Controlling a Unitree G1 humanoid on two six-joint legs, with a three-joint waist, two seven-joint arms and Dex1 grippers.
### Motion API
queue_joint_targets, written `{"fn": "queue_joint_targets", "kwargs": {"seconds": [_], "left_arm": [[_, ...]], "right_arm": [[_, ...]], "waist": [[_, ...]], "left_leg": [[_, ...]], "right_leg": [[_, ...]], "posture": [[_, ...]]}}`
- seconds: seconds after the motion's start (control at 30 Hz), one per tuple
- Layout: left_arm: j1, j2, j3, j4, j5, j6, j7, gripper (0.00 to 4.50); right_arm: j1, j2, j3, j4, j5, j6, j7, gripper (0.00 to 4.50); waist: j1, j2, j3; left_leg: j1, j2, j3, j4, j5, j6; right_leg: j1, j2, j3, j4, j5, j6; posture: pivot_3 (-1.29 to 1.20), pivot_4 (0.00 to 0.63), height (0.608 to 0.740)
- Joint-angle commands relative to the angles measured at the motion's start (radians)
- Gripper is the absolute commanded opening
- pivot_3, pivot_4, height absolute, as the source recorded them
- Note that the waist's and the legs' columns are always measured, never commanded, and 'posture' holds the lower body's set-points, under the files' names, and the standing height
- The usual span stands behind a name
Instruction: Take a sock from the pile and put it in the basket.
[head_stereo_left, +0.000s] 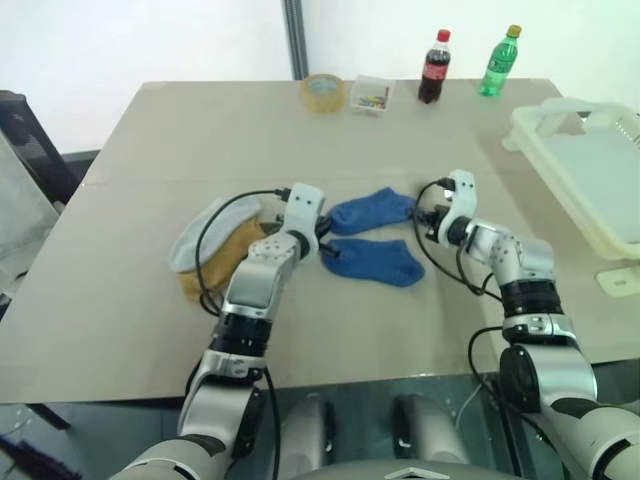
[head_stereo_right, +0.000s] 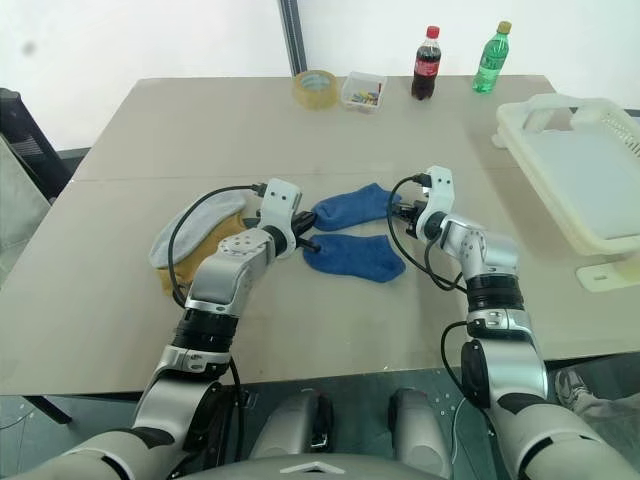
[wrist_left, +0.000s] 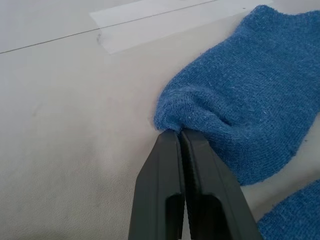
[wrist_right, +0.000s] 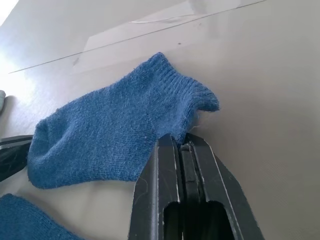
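Both grippers pinch the far blue sock at opposite ends

The left gripper (wrist_left: 180, 134) is closed on the toe edge and the right gripper (wrist_right: 181, 142) on the cuff side of the upper blue sock (head_stereo_left: 372, 209). It looks soft, light and limp, and will likely sag between them. The basket (head_stereo_left: 560, 170) sits at three o'clock, well apart.

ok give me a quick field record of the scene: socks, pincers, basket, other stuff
held sock: far blue sock, flat on table
left pincer: shut on its toe end
right pincer: shut on its cuff end
second blue sock: loose, nearer the robot
pile: grey and mustard socks, robot's left
basket: robot's right, no sock inside
far edge: tape roll, small tray, cola bottle, green bottle
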Motion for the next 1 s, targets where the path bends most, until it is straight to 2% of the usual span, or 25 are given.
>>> {"fn": "queue_joint_targets", "kwargs": {"seconds": [0.03,0.2,0.33,0.53,0.7,1.0], "left_arm": [[-0.011,0.000,-0.017,0.032,0.006,-0.006,-0.003,0.04],[-0.023,-0.009,0.021,0.020,-0.013,-0.072,0.014,0.04],[-0.012,0.003,0.055,-0.054,-0.038,-0.076,0.016,0.04],[0.083,0.084,0.089,-0.317,-0.084,0.060,-0.016,0.04],[0.181,0.143,0.066,-0.521,-0.140,0.149,-0.066,0.04],[0.257,0.162,0.044,-0.651,-0.165,0.243,-0.048,0.04]], "right_arm": [[0.005,-0.016,-0.009,-0.073,0.008,0.002,-0.009,0.00],[0.031,-0.030,0.011,-0.163,0.010,0.021,-0.003,0.00],[0.085,-0.051,0.029,-0.348,0.044,0.115,-0.004,0.00],[0.265,-0.076,0.018,-0.772,0.150,0.337,-0.059,0.00],[0.368,0.003,-0.039,-0.999,0.249,0.455,-0.146,0.00],[0.472,0.054,-0.078,-1.143,0.327,0.569,-0.233,0.00]], "waist": [[0.000,0.000,0.000],[0.000,0.000,0.000],[-0.001,0.000,0.000],[-0.001,0.000,0.000],[0.000,0.000,0.000],[0.001,0.000,0.000]], "left_leg": [[0.000,0.000,0.000,0.000,0.000,0.000],[0.000,0.000,-0.001,0.000,0.000,0.000],[-0.001,0.000,-0.001,-0.001,0.000,0.000],[-0.003,0.001,-0.002,-0.003,0.000,-0.001],[-0.002,0.001,-0.002,-0.003,0.000,0.000],[0.000,0.001,-0.002,-0.002,0.000,0.000]], "right_leg": [[0.000,0.000,0.000,0.000,0.000,0.000],[0.000,0.000,0.000,0.000,0.000,0.000],[-0.002,0.000,0.001,0.000,0.000,0.000],[-0.004,0.000,0.001,0.000,0.000,0.000],[-0.004,0.000,0.001,0.000,0.000,0.000],[-0.003,0.000,0.001,0.000,0.000,0.000]], "posture": [[0.00,0.150,0.740],[0.00,0.150,0.740],[0.00,0.150,0.740],[0.00,0.150,0.740],[0.00,0.150,0.740],[0.00,0.150,0.740]]}}
